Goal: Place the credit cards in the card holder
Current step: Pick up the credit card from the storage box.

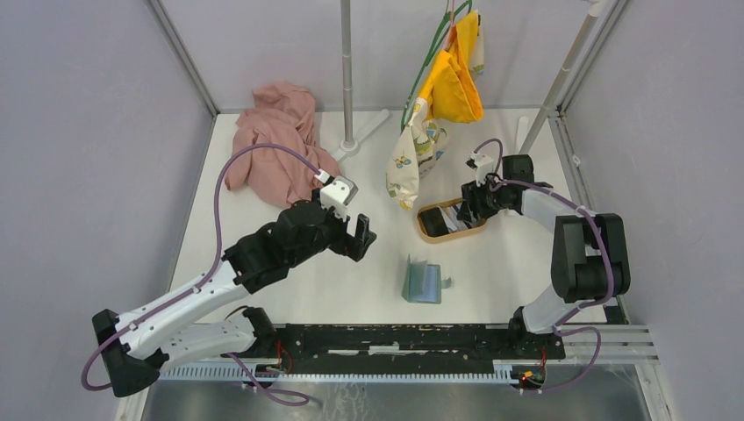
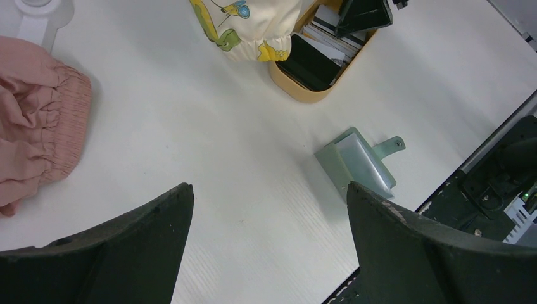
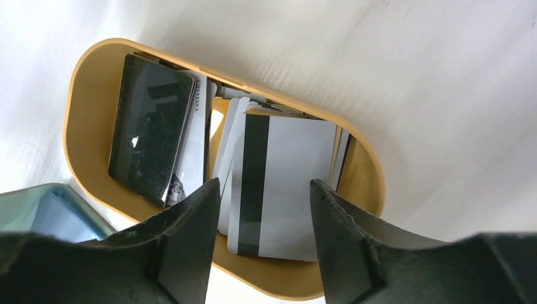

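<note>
Several credit cards lie in an oval light-wood tray (image 3: 82, 114): a white card with a black stripe (image 3: 288, 183) on top, a black card (image 3: 149, 136) at the tray's left end. My right gripper (image 3: 265, 182) hangs open just over the striped card, which lies flat under its jaws, not pinched. The sage-green card holder (image 1: 423, 281) lies on the table in front of the tray (image 1: 430, 232), also in the left wrist view (image 2: 358, 164). My left gripper (image 1: 361, 235) hovers wide open over bare table, left of the card holder, with nothing between its fingers (image 2: 405, 240).
A pink cloth (image 1: 276, 140) lies crumpled at the back left. A pole on a white foot (image 1: 348, 88) stands at the back. A yellow cloth (image 1: 452, 79) and a patterned cloth (image 1: 412, 158) hang just behind the tray.
</note>
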